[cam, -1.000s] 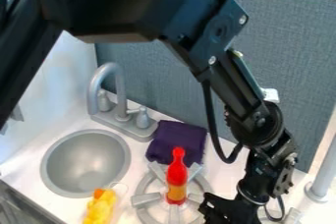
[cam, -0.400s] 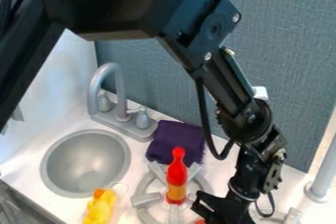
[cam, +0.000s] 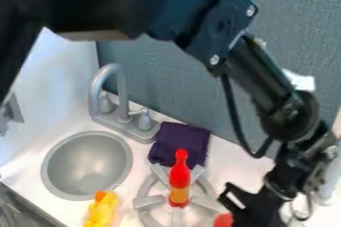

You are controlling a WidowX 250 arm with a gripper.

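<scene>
My claw hangs at the lower edge, a rounded red thing right against it; I grip it. Beside them, a red bottle stands upright on the stove burner, near a purple cloth. Farther out are a yellow toy and the grey sink.

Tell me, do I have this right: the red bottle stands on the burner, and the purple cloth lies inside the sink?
Not quite: the camera view shows the purple cloth on the counter, not inside the sink. The red bottle does stand on the burner.
</scene>
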